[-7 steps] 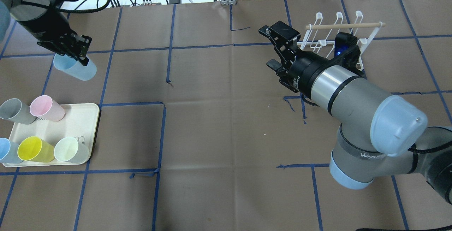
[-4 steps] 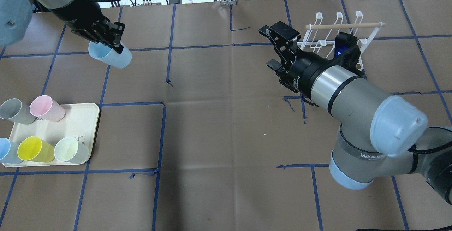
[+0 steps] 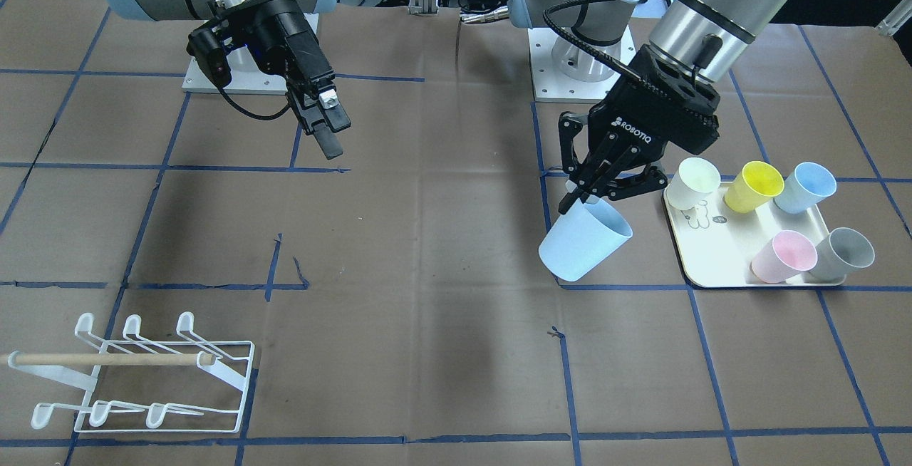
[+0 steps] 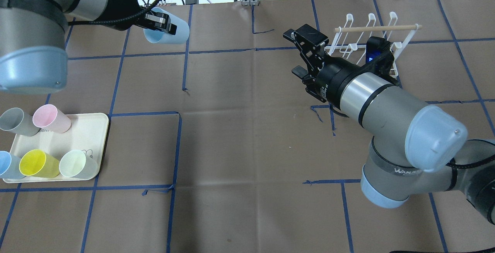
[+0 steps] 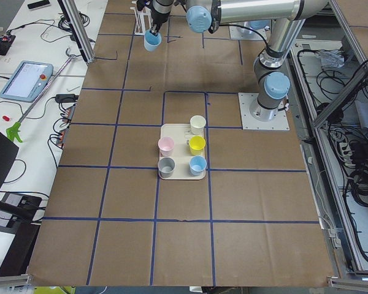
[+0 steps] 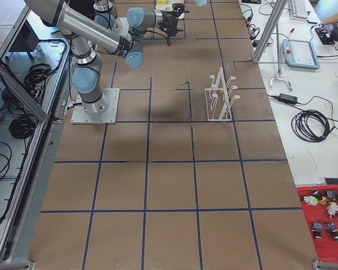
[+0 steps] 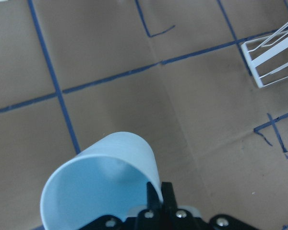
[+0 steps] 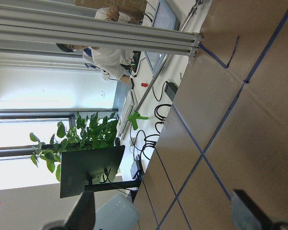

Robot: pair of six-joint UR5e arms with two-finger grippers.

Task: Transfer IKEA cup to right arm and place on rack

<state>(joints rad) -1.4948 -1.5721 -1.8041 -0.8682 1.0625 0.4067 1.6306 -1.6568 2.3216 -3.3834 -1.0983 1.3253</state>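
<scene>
handover looks like the step in hand: the left gripper [image 3: 581, 199] is pinching the blue cup [image 3: 584, 244] by its rim, tilted and aloft near 11 o'clock over the table [image 4: 247, 148]. the right gripper [image 4: 292, 53] is hanging wide open near 1 o'clock, well apart from it. doing this well is meaning setting the cup's bare wall squarely between those spread jaws and releasing only once they are clamping. the rack [image 3: 142, 360] is standing at 2 o'clock well below the right wrist, the likeliest snag, while the tray [image 4: 83, 137] of spare cups [image 4: 36, 164] is sitting at 9 o'clock, off the path.
</scene>
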